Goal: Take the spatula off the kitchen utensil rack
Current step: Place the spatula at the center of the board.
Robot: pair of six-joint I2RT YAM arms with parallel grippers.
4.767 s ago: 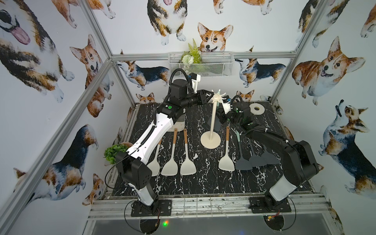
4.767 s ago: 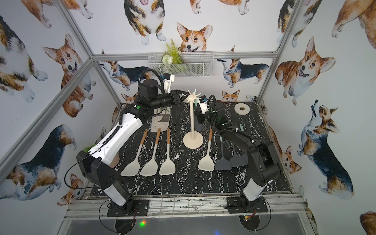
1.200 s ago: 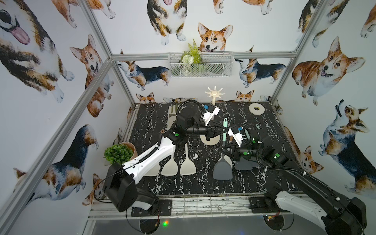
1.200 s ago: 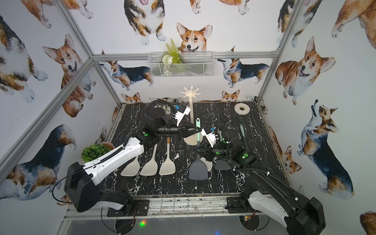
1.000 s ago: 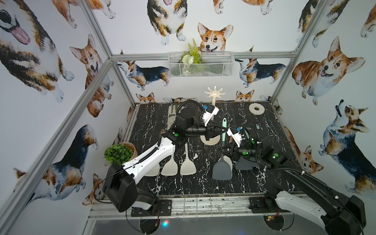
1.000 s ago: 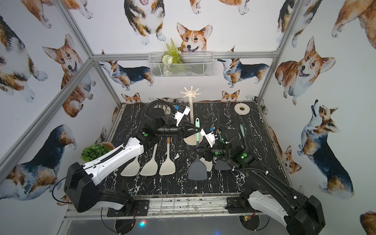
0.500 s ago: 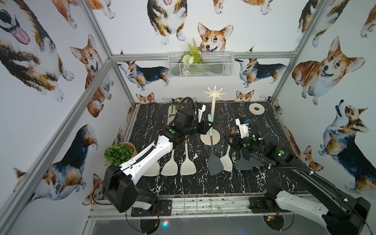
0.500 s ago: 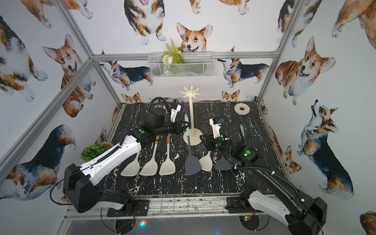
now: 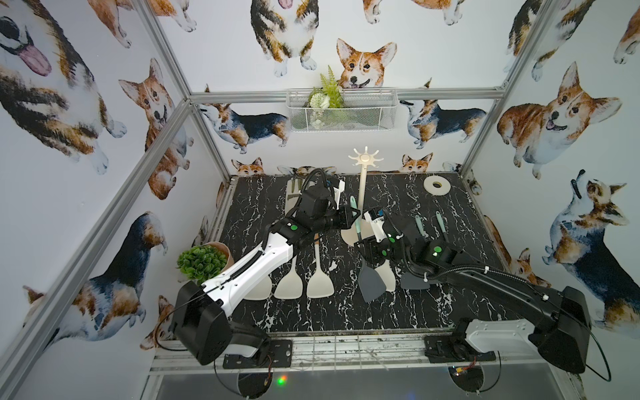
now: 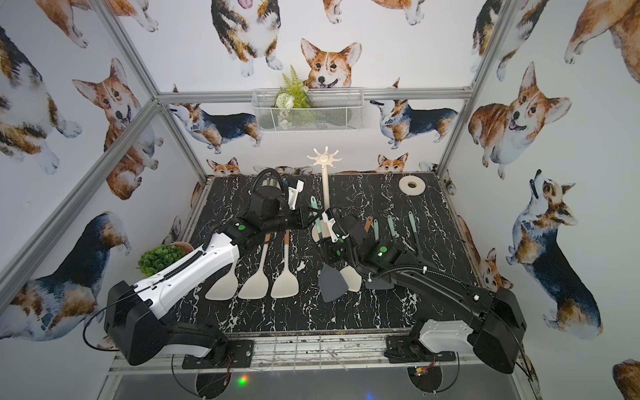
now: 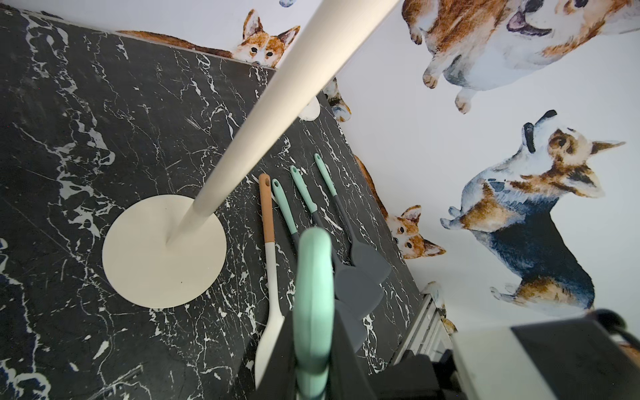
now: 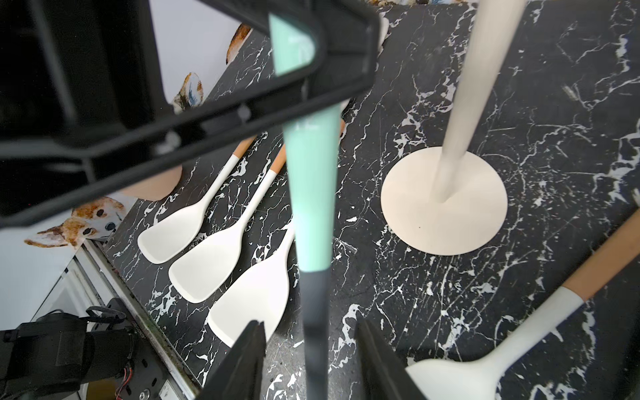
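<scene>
The left gripper (image 9: 351, 221) is clamped on the mint handle of the spatula (image 9: 372, 285), which hangs upright just beside the rack (image 9: 362, 187), clear of its hooks. The right gripper (image 12: 310, 323) stands apart around the dark neck. The spatula is probably light, with a stiff handle and a soft blade, so the handle is the best hold. The glossy tabletop (image 9: 256, 207) is crowded with other spatulas (image 9: 320, 282).

A robot lab cell: aluminium frame posts (image 9: 242, 96) hold corgi-print walls (image 9: 415, 52) around a black marble tabletop (image 9: 252, 201) (props: spatulas (image 9: 320, 284), a kitchen utensil rack (image 9: 362, 187)), two robot arms (image 9: 256, 266) bolted in front.
</scene>
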